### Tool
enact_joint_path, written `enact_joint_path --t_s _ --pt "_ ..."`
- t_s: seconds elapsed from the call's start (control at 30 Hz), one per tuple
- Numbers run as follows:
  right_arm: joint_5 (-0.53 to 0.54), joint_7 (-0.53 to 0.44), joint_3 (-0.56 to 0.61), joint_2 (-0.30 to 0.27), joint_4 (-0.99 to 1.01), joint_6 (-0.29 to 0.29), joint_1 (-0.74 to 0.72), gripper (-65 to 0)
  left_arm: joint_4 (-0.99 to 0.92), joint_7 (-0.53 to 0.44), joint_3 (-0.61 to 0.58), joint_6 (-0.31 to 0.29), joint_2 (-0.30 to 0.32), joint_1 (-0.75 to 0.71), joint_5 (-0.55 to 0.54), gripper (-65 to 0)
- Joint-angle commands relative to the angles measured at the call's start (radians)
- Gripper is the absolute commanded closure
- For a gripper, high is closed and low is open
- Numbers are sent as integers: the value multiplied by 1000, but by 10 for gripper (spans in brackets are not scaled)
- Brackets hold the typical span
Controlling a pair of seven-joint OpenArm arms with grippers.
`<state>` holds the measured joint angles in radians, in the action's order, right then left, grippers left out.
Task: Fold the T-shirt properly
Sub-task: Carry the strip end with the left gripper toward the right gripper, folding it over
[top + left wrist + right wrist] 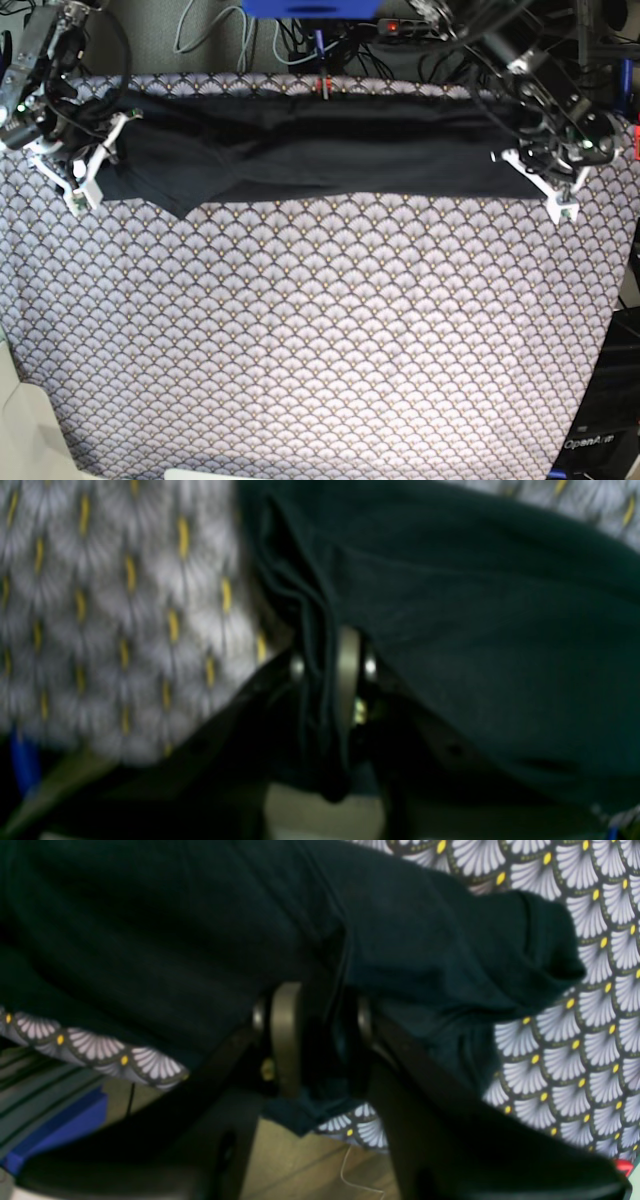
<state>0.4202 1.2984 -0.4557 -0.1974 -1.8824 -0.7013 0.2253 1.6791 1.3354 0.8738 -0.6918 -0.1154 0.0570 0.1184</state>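
- T-shirt (320,150): soft dark matte cloth, a long creased band running left to right along the top of the base view.
- Cloth (320,340): pale scallop pattern with yellow dots.
- Left gripper (332,667): pinched on bunched shirt folds.
- Right gripper (320,1015): clamped on a thicker wad of shirt.

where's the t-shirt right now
In the base view the T-shirt lies stretched as a long band along the far edge of the tablecloth, with the right gripper pinching one end and the left gripper the other.
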Motion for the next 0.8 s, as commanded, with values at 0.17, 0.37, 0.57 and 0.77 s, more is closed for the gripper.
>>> enact_joint_path --t_s 0.17,0.37,0.57,0.77 --pt "7 -7 -5 -17 -15 3 -10 -161 240 13 -184 -6 -42 -24 -16 0" --pt "7 -9 -5 -15 -15 3 -10 -161 258 16 -272 -6 -42 -19 -15 0" --pt "7 -9 -5 -15 -15 3 -10 -161 266 16 -414 -6 -42 -50 -23 0" --pt "7 -9 -5 -15 -15 3 -10 -161 278 2 -611 -6 -42 -101 -27 0"
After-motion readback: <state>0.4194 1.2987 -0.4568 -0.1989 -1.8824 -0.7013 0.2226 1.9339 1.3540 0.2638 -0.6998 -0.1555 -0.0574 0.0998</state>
